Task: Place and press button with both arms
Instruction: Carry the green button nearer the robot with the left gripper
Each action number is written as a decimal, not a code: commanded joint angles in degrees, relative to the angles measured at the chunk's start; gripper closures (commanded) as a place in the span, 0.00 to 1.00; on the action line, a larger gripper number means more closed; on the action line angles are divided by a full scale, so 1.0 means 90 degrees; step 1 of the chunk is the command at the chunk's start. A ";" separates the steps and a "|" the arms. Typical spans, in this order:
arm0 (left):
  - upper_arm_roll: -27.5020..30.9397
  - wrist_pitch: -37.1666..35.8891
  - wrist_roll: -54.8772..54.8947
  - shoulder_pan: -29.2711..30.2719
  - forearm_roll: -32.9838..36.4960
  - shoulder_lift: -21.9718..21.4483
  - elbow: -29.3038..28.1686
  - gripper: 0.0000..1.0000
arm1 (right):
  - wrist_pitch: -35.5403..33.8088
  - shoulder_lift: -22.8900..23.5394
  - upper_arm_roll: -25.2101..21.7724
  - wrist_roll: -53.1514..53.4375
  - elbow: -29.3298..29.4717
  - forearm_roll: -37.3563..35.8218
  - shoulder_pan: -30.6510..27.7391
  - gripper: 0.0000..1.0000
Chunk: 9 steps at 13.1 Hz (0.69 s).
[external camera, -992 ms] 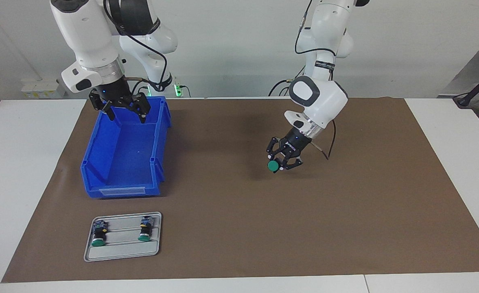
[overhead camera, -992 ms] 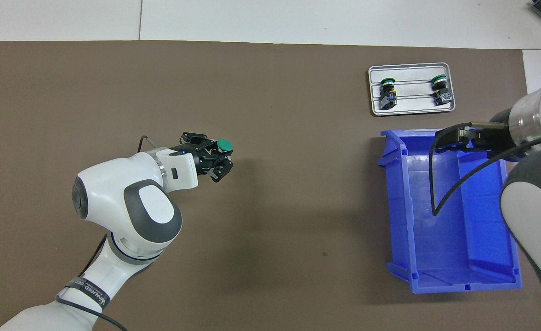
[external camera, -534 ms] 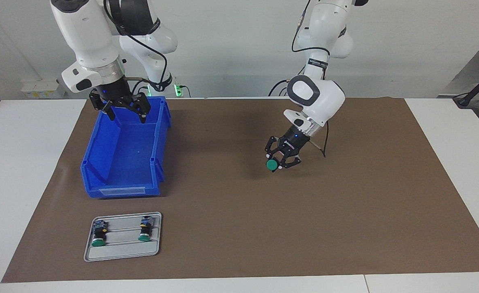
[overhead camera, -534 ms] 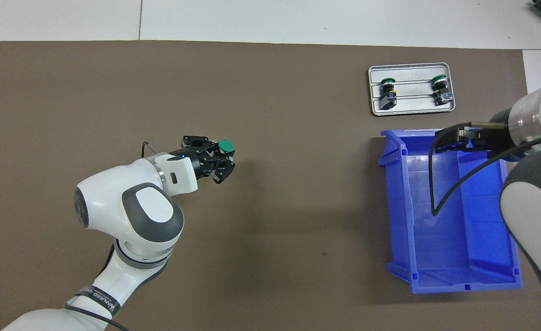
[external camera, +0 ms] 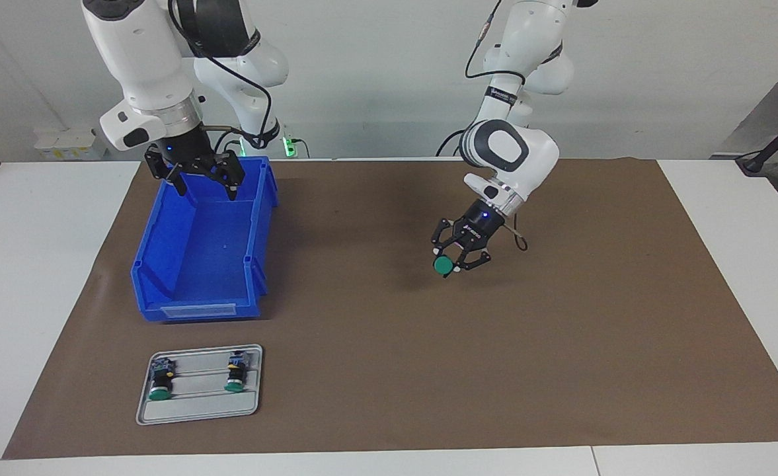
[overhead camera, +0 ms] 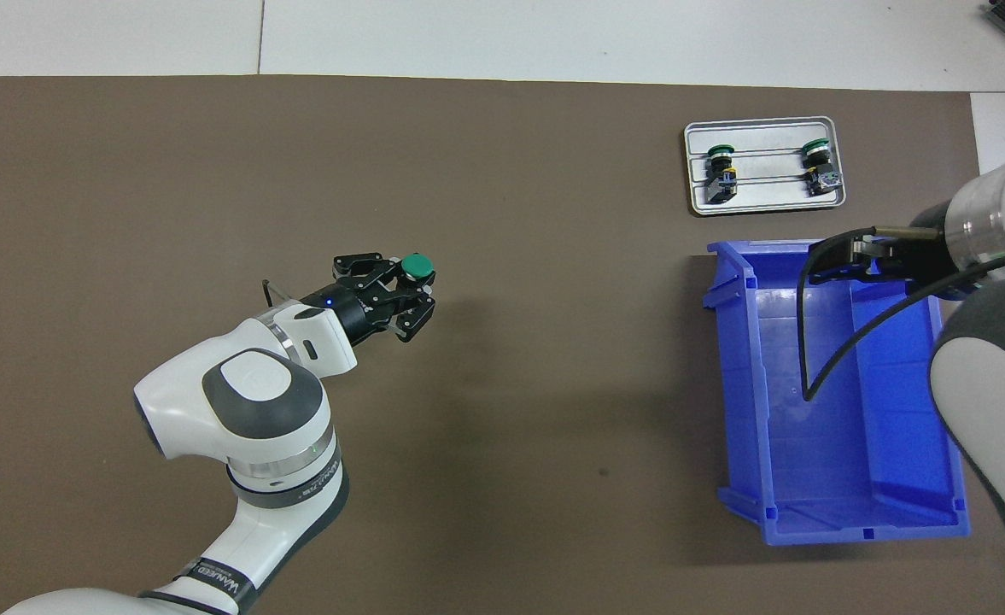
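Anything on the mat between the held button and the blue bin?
No. Both views show only bare brown mat between the button in the left gripper and the blue bin.

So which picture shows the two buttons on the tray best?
The overhead view: the two buttons lie side by side on the grey tray, with caps and bodies distinct. The facing view shows them just as unobstructed, caps toward the camera.
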 commanded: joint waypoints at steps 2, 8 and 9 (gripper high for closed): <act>0.0053 -0.0152 0.0644 0.0009 -0.0701 -0.0233 -0.0180 0.84 | 0.0119 -0.0121 -0.0005 -0.0394 -0.0074 0.0036 -0.0110 0.00; 0.0062 -0.0434 0.1074 0.0291 -0.0780 -0.0164 -0.0268 0.84 | -0.0106 -0.0092 -0.0542 -0.0804 0.0072 0.0036 0.0164 0.00; 0.0062 -0.0474 0.1211 0.0369 -0.0780 -0.0106 -0.0268 0.84 | -0.0116 -0.0092 -0.0542 -0.0804 0.0072 0.0036 0.0183 0.00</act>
